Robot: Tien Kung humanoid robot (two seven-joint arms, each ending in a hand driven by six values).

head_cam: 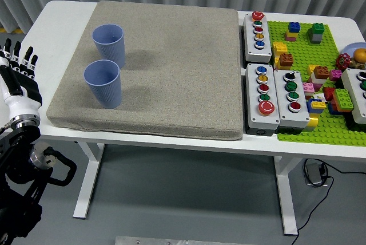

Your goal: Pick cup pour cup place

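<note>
1. The scene before me is bright and evenly lit from overhead; colours read true, nothing is dim.
2. Each of the two blue cups [107,64] casts a soft shadow to its right on the grey mat [171,67]; light seems to come from the upper left.
3. The white table [63,22] shows no harsh glare; the floor beneath lies in duller shade.
4. Focus is sharp throughout; my left hand [17,79] at the frame's edge looks crisp, unblurred.
</note>
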